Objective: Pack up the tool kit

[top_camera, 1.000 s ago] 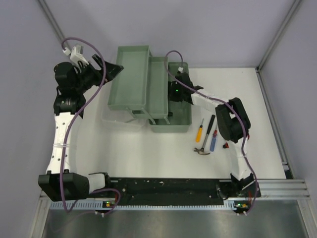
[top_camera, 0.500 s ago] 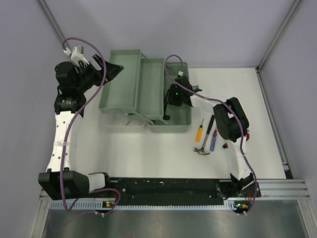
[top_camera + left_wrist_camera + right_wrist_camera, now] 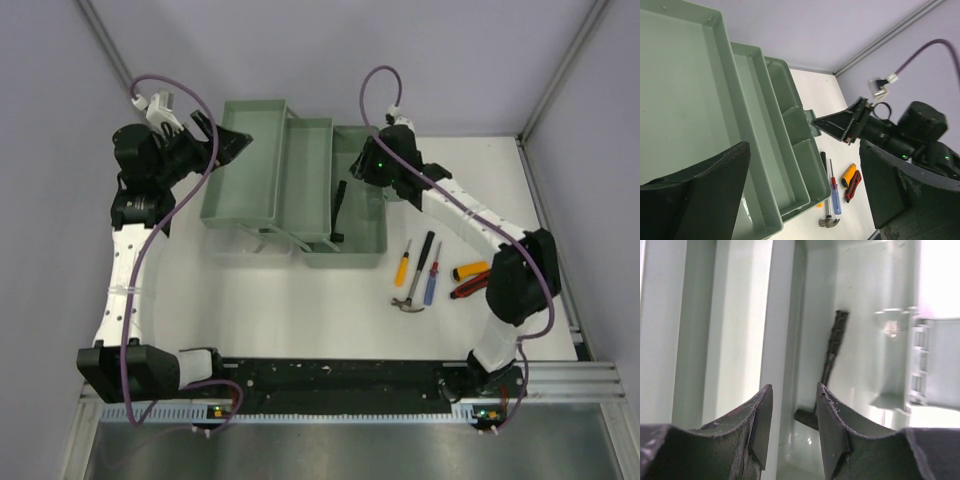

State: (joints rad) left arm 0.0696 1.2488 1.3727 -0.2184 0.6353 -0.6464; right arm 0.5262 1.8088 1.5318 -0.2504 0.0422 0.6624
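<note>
The pale green toolbox (image 3: 355, 245) stands mid-table with its two upper trays (image 3: 245, 160) swung out to the left. A black-handled tool (image 3: 340, 210) (image 3: 834, 342) lies in the bottom bin. My right gripper (image 3: 368, 170) (image 3: 794, 390) hovers above that bin, open, nothing between its fingers. My left gripper (image 3: 235, 140) (image 3: 805, 145) is open at the top tray's far left corner. On the table to the right lie a yellow screwdriver (image 3: 402, 265), a blue screwdriver (image 3: 432, 278) (image 3: 834, 197), a small hammer (image 3: 408, 300) (image 3: 828, 220), and yellow (image 3: 470, 270) and red (image 3: 468, 287) utility knives.
The white table (image 3: 300, 300) ends at a metal rail (image 3: 550, 375) in front. Purple walls and aluminium posts close in the back and sides. Purple cables loop over both arms.
The upper trays slid left, uncovering the bottom bin. My right gripper opened, rose and drew back to the right; its elbow swung right, uncovering the two knives. The left arm stayed put.
</note>
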